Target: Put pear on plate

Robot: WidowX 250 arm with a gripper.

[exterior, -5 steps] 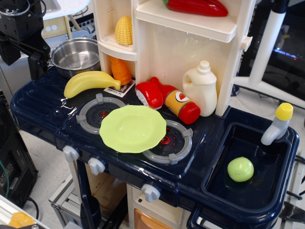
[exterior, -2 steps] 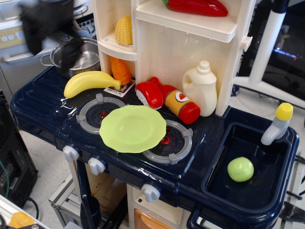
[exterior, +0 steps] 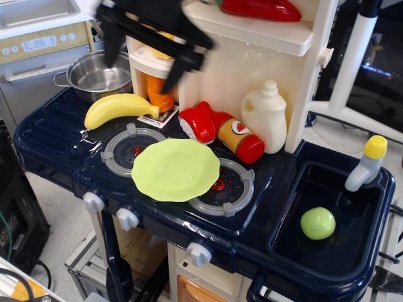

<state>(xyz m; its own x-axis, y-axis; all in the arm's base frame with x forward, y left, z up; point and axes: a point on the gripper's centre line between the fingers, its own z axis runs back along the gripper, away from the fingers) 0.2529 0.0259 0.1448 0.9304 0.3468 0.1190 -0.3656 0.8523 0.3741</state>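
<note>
The pear (exterior: pixel 317 223) is a small light-green ball lying in the dark blue sink (exterior: pixel 296 189) at the right. The lime-green plate (exterior: pixel 175 169) lies flat on the stove between the two burners. My gripper (exterior: pixel 146 66) is a blurred black shape high at the upper left, above the banana and in front of the shelf. Its two fingers (exterior: pixel 114 53) hang down wide apart with nothing between them. It is far from the pear and above and behind the plate.
A yellow banana (exterior: pixel 118 107) lies left of the plate and a steel pot (exterior: pixel 96 76) stands behind it. A carrot (exterior: pixel 158 93), red ketchup bottles (exterior: pixel 220 129) and a cream jug (exterior: pixel 267 116) stand at the back. A yellow-topped tap (exterior: pixel 367 164) stands by the sink.
My gripper has swung from the far left edge rightward, past the pot, to above the banana and shelf. The pear, plate and other things have not moved.
</note>
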